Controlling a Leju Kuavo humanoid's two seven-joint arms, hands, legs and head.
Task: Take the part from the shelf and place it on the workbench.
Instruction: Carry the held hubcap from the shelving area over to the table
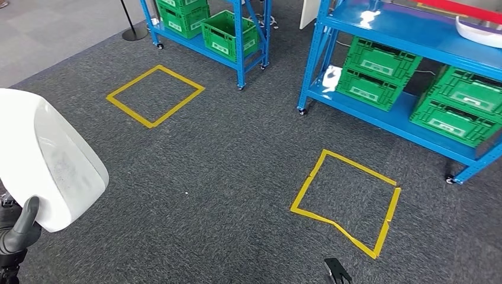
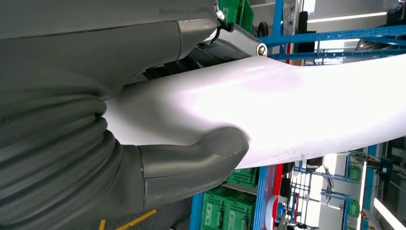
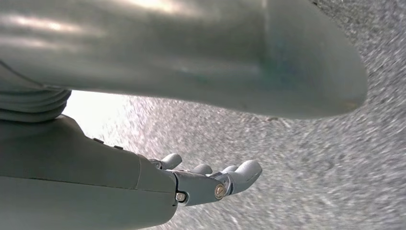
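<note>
White part [image 1: 47, 160] — a broad, smooth, curved shell — sits at the robot's left side, held up off the carpet [image 1: 225, 177] by the left hand [image 1: 18, 234]. In the head view the hand grips it from below, a grey thumb pressed up against the lower edge while the panel rises above and away from the hand. The left wrist view confirms the grip: the thumb [image 2: 201, 160] lies flat on one face of the white part [image 2: 297, 105], darker fingers bear on the opposite face, and the shell's long axis runs straight out from the palm towards the blue racking beyond.

The right hand [image 3: 210, 179] holds nothing; its fingers are loosely extended and apart, hanging over grey carpet, and a dark tip of it shows at the bottom edge of the head view [image 1: 337, 272].

Ahead stand two blue shelves [image 1: 379, 115] carrying green crates [image 1: 376, 74], with two yellow tape squares [image 1: 349, 201] marked on the floor before them. Another white shape rests on the upper level of the right-hand shelf [image 1: 479, 29].

No workbench is in sight, so the part seems already taken and the carry under way. The placing will likely fall to the left arm alone — the part leads the hand, so its far end would reach any surface first.
</note>
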